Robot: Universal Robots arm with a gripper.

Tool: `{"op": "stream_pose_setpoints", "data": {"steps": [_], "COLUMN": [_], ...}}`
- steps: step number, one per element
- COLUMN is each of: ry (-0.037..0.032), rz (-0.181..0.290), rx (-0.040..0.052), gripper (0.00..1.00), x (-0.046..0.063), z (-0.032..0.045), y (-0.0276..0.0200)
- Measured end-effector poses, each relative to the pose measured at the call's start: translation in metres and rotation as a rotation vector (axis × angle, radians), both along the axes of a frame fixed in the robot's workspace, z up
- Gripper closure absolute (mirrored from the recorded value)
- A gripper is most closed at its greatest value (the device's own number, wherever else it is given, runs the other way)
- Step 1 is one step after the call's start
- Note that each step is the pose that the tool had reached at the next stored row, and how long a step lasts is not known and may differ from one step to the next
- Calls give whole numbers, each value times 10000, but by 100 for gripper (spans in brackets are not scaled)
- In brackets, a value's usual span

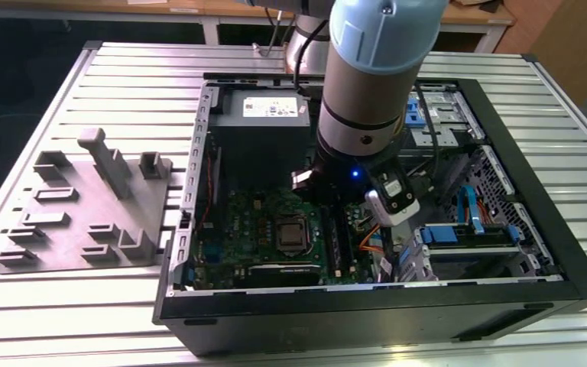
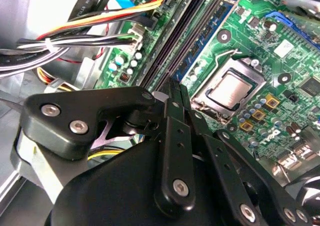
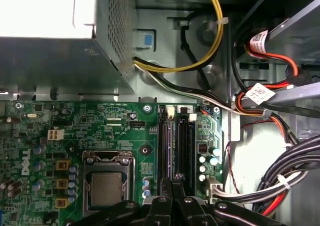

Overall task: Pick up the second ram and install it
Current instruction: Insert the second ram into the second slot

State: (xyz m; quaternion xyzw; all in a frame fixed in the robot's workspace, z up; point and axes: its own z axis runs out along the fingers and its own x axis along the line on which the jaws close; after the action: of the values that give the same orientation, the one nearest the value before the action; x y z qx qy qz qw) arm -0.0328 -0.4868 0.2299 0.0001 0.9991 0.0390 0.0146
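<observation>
My gripper is shut, its two black fingers pressed together low inside the open computer case. In both wrist views the fingertips sit over one end of the dark memory slots on the green motherboard, beside the CPU socket. A thin dark stick, seemingly the second ram, stands edge-on in the slots and runs away from the fingertips. I cannot tell whether the fingers touch it. In the exterior view the arm's wrist reaches down over the board.
Bundles of black, red and yellow cables lie close beside the slots. The grey power supply stands beyond the board, and drive bays fill the case's side at the exterior view's right. A grey parts fixture sits on the slatted table outside.
</observation>
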Motion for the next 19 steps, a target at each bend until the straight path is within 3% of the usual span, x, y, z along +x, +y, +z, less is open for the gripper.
{"op": "stream_pose_setpoints", "data": {"steps": [19], "ry": [-1], "rz": [1], "rx": [8], "gripper": [89], "x": [7], "z": [-38], "y": [0]}}
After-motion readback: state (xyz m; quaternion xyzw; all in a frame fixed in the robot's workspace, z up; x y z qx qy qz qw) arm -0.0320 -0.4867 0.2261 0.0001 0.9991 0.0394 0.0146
